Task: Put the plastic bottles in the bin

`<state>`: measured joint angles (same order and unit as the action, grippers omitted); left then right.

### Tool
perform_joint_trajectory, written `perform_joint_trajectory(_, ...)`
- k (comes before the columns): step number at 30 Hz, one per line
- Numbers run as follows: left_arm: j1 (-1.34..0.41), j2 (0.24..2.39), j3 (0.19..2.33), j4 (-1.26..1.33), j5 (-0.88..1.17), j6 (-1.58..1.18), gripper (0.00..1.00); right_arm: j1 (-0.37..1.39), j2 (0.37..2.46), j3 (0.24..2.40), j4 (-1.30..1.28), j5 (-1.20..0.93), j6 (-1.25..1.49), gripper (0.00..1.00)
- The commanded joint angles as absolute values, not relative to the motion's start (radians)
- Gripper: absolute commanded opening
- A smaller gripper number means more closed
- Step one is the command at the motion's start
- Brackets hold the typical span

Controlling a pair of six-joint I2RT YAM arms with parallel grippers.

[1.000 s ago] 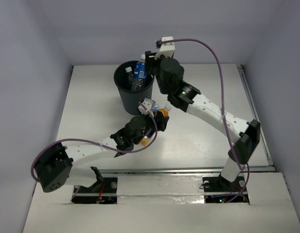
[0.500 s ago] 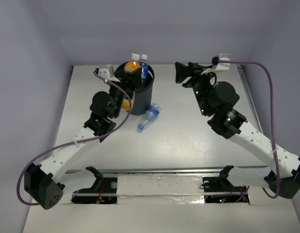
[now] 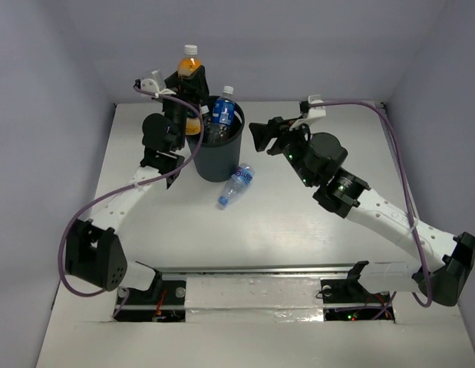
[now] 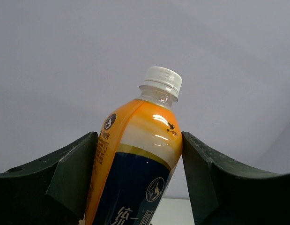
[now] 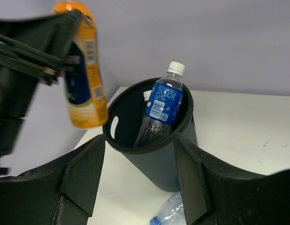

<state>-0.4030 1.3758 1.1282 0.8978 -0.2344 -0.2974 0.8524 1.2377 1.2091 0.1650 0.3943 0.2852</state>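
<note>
Left gripper (image 3: 188, 83) clamped on the orange bottle (image 4: 135, 140), long axis upright, cap above the fingers. The bin (image 3: 222, 165) mouth lies below those fingers, offset toward the right arm, not directly under. Right gripper (image 3: 258, 136) spread, holding nothing.

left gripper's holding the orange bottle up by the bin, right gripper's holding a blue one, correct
No: the right gripper is open and empty, as the right wrist view shows. The left gripper does hold the orange bottle up by the bin.
</note>
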Motion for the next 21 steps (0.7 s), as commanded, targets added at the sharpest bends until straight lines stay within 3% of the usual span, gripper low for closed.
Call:
perform_joint_trajectory(1,-0.385,1.414,1.169,1.086,-0.204,-0.322,0.45,0.856,1.184,1.177,0.204,0.379,0.310,0.65)
perform_joint_trajectory(10,-0.365,1.554,1.169,1.256,-0.160,-0.345,0.45,0.856,1.167,1.117,0.192,0.388,0.310,0.65)
perform_joint_trajectory(21,-0.365,1.583,0.968,1.477,-0.167,-0.321,0.43,0.856,1.187,1.071,0.213,0.376,0.310,0.65)
